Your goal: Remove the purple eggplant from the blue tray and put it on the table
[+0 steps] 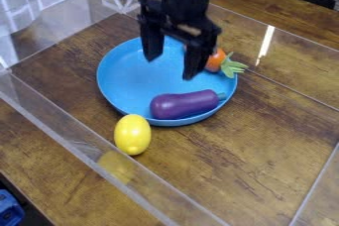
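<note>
The purple eggplant (183, 103) lies on its side in the near right part of the blue tray (126, 77), close to the rim. My gripper (173, 61) points down over the middle of the tray, just behind the eggplant. Its two black fingers (151, 44) stand wide open with nothing between them. The tray rests on the dark wood table (252, 161).
An orange carrot (223, 63) with a green top lies against the tray's far right rim, partly hidden by a finger. A yellow lemon (131, 134) sits on the table just in front of the tray. Clear acrylic walls (79, 141) edge the table.
</note>
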Robot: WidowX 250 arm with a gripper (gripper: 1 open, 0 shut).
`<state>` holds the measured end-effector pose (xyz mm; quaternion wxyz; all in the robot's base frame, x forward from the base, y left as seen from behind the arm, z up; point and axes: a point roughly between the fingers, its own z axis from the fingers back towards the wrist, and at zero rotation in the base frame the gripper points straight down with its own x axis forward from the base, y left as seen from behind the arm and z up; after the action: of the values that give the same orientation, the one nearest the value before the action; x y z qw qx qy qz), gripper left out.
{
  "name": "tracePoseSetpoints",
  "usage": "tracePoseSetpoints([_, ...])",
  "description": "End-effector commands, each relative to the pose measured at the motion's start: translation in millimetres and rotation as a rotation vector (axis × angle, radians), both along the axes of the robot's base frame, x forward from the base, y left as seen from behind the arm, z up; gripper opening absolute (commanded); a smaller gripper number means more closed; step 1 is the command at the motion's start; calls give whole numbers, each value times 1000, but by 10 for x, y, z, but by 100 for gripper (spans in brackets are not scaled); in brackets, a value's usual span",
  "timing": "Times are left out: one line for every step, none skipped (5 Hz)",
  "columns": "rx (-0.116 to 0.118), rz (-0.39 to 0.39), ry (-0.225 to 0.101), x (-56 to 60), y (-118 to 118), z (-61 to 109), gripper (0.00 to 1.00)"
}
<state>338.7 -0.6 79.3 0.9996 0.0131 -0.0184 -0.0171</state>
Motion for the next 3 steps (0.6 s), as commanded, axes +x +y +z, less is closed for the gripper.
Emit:
tracePoseSetpoints([2, -23, -47, 49, -73, -60, 100])
tracePoseSetpoints([5, -24, -47, 58, -91, -240, 100])
tracePoseSetpoints([7, -30, -46, 56, -100, -375, 100])
